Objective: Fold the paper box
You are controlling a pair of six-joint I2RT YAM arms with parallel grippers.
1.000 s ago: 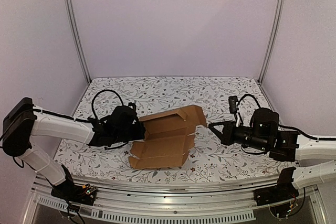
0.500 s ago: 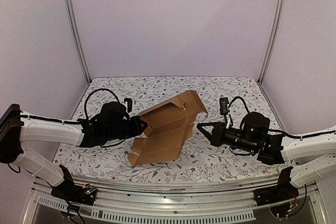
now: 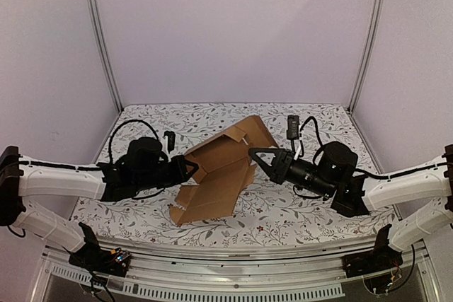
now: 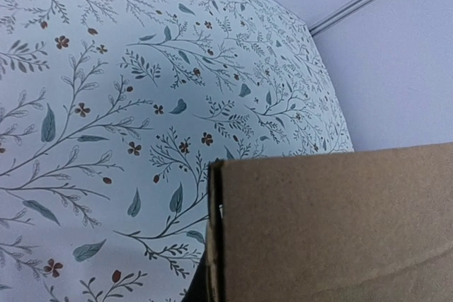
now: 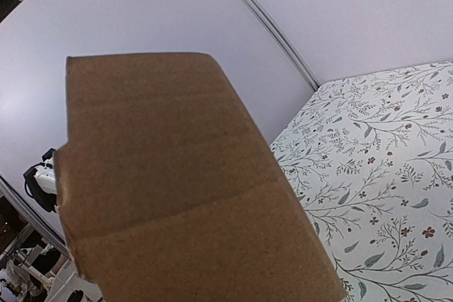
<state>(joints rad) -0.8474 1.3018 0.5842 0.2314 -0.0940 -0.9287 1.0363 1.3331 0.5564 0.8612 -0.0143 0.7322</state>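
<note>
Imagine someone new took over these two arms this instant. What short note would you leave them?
Left gripper: appears shut on the left edge of the paper box, holding it tilted up with its near corner seemingly on the table.
Right gripper: shut, fingers at the box's right flap.
Done: sheet partly creased, some flaps raised.
Left: fold the walls up, tuck the tabs, close it into a carton.

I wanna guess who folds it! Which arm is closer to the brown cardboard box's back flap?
Right. The right fingers sit right beside the flap; the left fingers are at the box's opposite edge.
</note>
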